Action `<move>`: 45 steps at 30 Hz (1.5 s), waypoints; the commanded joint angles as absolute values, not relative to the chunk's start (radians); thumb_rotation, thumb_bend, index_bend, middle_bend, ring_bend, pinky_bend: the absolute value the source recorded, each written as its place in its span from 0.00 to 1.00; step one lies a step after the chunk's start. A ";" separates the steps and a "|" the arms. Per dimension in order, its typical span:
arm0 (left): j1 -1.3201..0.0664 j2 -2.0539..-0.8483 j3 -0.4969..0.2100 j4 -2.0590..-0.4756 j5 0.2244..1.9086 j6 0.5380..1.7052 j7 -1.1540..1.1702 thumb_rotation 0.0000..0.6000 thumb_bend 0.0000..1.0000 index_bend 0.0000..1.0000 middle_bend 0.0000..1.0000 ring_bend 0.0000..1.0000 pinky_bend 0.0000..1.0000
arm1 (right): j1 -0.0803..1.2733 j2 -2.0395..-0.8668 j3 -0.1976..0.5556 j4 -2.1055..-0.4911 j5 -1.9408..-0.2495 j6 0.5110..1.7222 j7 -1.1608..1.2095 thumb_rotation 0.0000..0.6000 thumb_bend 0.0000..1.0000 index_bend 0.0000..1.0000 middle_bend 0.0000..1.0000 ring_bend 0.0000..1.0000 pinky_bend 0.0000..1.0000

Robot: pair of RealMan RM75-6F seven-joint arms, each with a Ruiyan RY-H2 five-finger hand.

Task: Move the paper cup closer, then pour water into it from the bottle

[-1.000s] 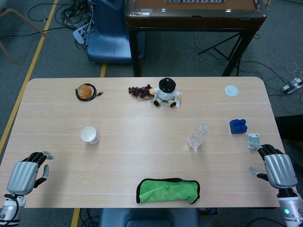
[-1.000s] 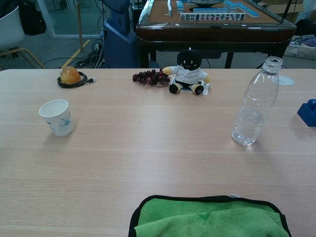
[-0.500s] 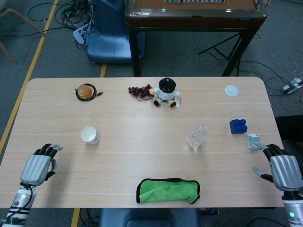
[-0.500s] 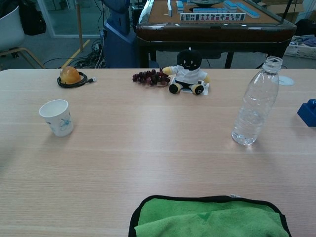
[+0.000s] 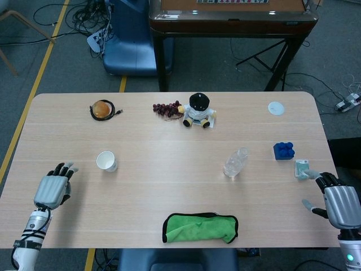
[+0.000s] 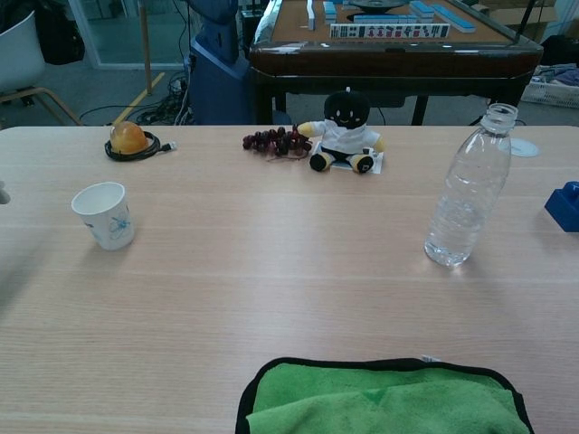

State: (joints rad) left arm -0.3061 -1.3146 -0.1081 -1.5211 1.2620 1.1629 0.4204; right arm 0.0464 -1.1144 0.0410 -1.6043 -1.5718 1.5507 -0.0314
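Note:
The white paper cup point(image 5: 106, 161) point(image 6: 105, 215) stands upright on the left part of the table. A clear uncapped water bottle point(image 5: 236, 162) point(image 6: 468, 197) stands upright right of the middle, with a little water in it. My left hand point(image 5: 53, 189) hovers over the table's left edge, a short way left of and nearer than the cup, fingers apart and holding nothing. A fingertip point(image 6: 3, 193) of it just enters the chest view at the left border. My right hand point(image 5: 338, 204) is at the table's near right corner, far from the bottle, fingers spread and empty.
A green cloth point(image 5: 200, 227) point(image 6: 384, 398) lies at the near edge. At the back are an orange point(image 5: 102, 109), grapes point(image 5: 166, 108), a plush toy point(image 5: 197, 110) and a white lid point(image 5: 276, 108). A blue block point(image 5: 284, 150) and a small box point(image 5: 302, 168) sit at the right.
My left hand has moved forward and slightly right, toward the cup. My right hand has drifted a little toward the near right corner. Cup and bottle have not moved.

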 commanded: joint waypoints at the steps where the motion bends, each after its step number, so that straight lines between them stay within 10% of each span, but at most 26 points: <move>1: -0.326 -1.333 -0.116 -1.508 1.222 1.146 0.470 1.00 0.76 0.17 0.10 0.08 0.27 | 0.047 -1.115 0.042 -1.604 -1.571 1.549 -0.031 1.00 0.03 0.28 0.38 0.31 0.53; 45: -0.548 -1.532 -0.106 -1.438 0.886 1.064 0.841 1.00 0.78 0.00 0.00 0.00 0.21 | 0.034 -1.107 0.037 -1.605 -1.583 1.562 -0.009 1.00 0.03 0.28 0.38 0.31 0.53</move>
